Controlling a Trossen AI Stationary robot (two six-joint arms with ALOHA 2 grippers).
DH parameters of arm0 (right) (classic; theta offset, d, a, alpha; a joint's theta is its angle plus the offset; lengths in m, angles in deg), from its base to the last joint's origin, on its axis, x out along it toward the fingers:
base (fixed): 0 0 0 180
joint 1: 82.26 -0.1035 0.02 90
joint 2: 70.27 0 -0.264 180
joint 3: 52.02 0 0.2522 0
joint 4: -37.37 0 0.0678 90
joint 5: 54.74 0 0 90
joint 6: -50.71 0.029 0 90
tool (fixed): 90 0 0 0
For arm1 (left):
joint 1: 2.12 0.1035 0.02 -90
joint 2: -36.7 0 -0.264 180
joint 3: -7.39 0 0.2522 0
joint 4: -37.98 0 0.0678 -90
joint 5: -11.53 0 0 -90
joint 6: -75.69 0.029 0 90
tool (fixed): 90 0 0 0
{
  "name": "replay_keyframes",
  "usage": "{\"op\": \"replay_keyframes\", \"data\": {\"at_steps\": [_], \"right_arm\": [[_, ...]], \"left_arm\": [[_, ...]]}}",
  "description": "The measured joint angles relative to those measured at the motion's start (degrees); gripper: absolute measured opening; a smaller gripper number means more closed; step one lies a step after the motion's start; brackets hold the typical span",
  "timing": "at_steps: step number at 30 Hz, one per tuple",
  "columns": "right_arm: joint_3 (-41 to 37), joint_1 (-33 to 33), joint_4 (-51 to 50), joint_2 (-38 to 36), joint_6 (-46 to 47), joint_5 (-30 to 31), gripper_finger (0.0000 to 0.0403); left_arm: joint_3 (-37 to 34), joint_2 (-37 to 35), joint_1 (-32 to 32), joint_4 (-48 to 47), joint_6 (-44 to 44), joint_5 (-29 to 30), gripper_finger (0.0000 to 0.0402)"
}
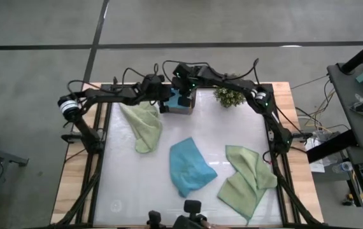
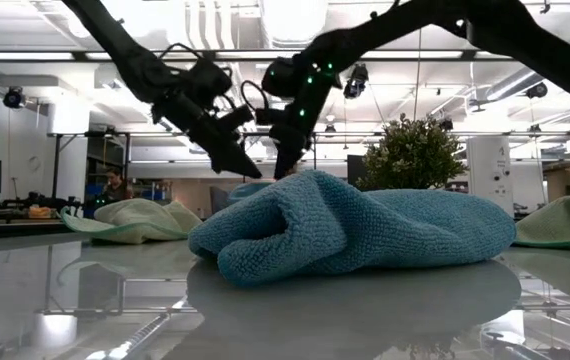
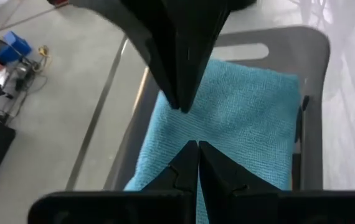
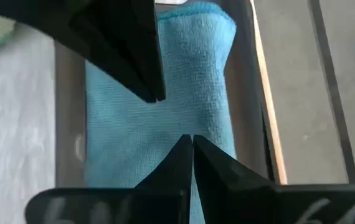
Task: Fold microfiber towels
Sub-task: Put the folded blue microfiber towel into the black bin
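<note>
Both the left gripper (image 3: pixel 193 146) and the right gripper (image 4: pixel 192 140) are closed empty just above the folded teal towel (image 3: pixel 240 118) in the grey tray (image 3: pixel 314 74). The fold should be pressed flat, then a loose towel (image 1: pixel 191 166) nearer the table's middle fetched.

Bright ceiling strip lights (image 2: pixel 265 55) glare overhead and mirror in the glossy white tabletop (image 2: pixel 365 320). Against them the arms read as silhouettes. Both wrist views show nearby dark fingers blurred.
</note>
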Motion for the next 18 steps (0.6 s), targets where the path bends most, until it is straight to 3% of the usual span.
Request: {"op": "replay_keyframes", "data": {"at_steps": [6, 12, 18], "right_arm": [[-5.5, 0.4, 4.8, 0.0, 0.4, 0.5, 0.0008], [-9.9, 0.8, 9.7, 0.0, -0.6, 0.5, 0.0008], [-7.7, 0.8, 6.9, 0.1, -1.0, 0.5, 0.0008]], "left_arm": [[0.7, 2.5, 0.5, -0.1, -1.9, 5.0, 0.0000], [0.7, 2.7, 0.7, -0.3, -4.5, 5.4, 0.0000], [0.6, 0.0, 0.8, -0.7, -4.2, 6.4, 0.0000]]}}
